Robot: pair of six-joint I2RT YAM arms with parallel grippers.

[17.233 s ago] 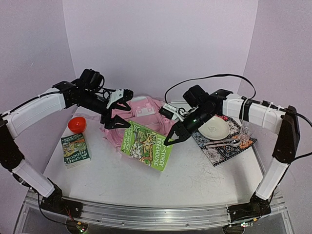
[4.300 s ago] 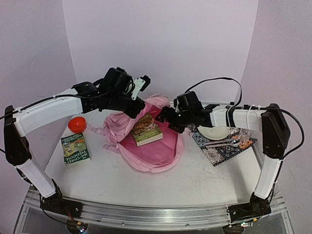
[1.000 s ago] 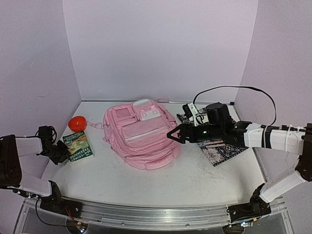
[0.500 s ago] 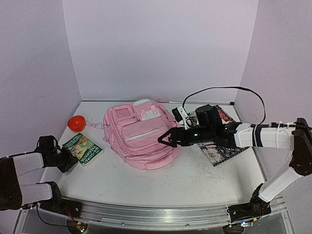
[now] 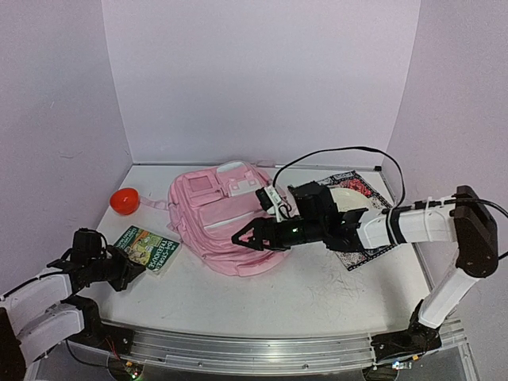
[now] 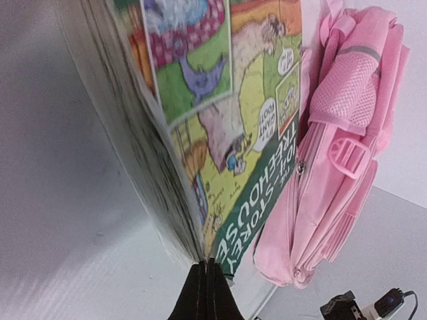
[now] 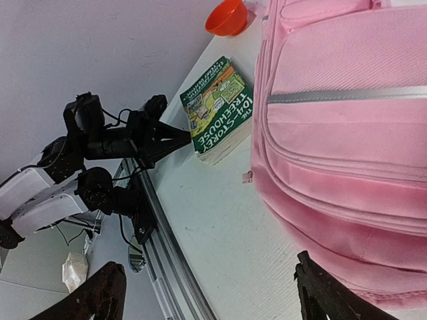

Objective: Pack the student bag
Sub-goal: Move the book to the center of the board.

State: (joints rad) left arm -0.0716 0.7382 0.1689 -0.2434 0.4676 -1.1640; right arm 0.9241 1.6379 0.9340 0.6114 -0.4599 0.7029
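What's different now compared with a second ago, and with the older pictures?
The left hand has closed and nudged the small green book to the right, toward the pink student bag. The open right hand slid left across the bag's front. The bigger green book seen earlier is out of sight, and the bag, open before, now lies shut. The orange bowl stayed put.

The front of the bench (image 5: pixel 270 309) lies bare, wide enough for either pincer. The pink backpack (image 5: pixel 214 222) fills the middle, the right pincer (image 5: pixel 242 238) spread over its near edge. A narrow lane separates backpack and Treehouse book (image 5: pixel 151 248); the orange bowl (image 5: pixel 125 201) sits behind the book.
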